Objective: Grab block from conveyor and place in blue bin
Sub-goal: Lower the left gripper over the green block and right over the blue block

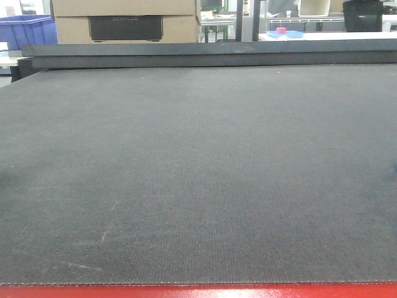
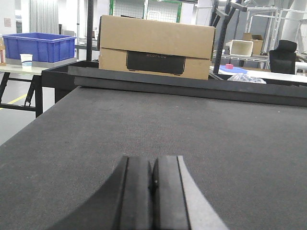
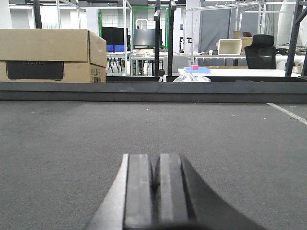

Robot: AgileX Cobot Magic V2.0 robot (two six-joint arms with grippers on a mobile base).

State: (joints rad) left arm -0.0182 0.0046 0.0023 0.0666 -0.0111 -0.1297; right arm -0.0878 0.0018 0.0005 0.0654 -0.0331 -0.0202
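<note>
Jaws pressed together, the left gripper (image 2: 152, 191) and right gripper (image 3: 154, 187) hang low over the conveyor (image 1: 198, 174), where no block shows. Opening early and waiting looks the wiser course. Beyond the scuffed woven belt stand a cardboard box (image 2: 156, 45) and, far left, the blue bin (image 2: 38, 47).

Flat belt (image 1: 198, 174) ahead, wide open room from side to side. My left gripper (image 2: 153, 165) and right gripper (image 3: 156, 163) sit low over it, jaws pressed together, with free passage forward. At the far edge a raised dark rail (image 1: 211, 54) bars the way. Behind it a tall cardboard box (image 2: 156, 45) blocks the left. The bin (image 2: 38, 47) stands beyond the belt's left side, well apart.
</note>
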